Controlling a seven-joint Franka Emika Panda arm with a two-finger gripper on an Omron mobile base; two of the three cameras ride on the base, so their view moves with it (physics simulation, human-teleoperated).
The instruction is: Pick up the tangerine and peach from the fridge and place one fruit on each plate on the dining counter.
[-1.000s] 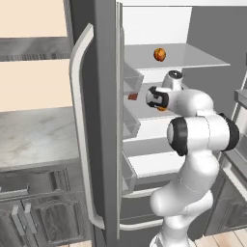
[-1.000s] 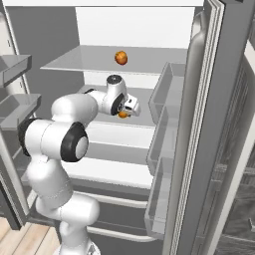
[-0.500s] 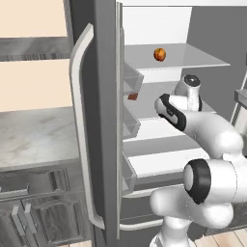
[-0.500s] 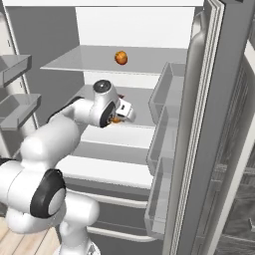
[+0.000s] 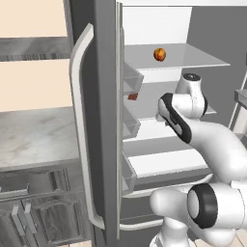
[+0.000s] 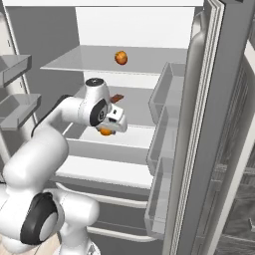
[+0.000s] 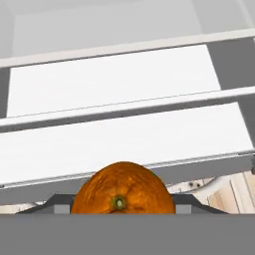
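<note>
The fridge (image 5: 103, 58) stands open, its white shelves bare to both base views. A round orange-red peach (image 5: 159, 54) (image 6: 120, 57) rests on the upper glass shelf. My gripper (image 6: 108, 127) is shut on the tangerine (image 6: 105, 131), a dimpled orange fruit that sits low and centred in the hand view (image 7: 123, 189). The hand hangs in front of the middle shelves, below the peach and to its left. The plates and the dining counter are out of view.
A small red-brown item (image 5: 132, 96) (image 6: 117, 98) lies on the middle shelf. Door bins (image 6: 167, 124) line the open right door beside my hand. The left door's long pale handle (image 5: 82, 125) curves close by, with a marbled wall counter (image 5: 34, 135) over dark cabinets further left.
The hand has drawn back from the middle shelf, down and toward the fridge's front, with the tangerine in it. The elbow has swung round; the peach has not moved.
</note>
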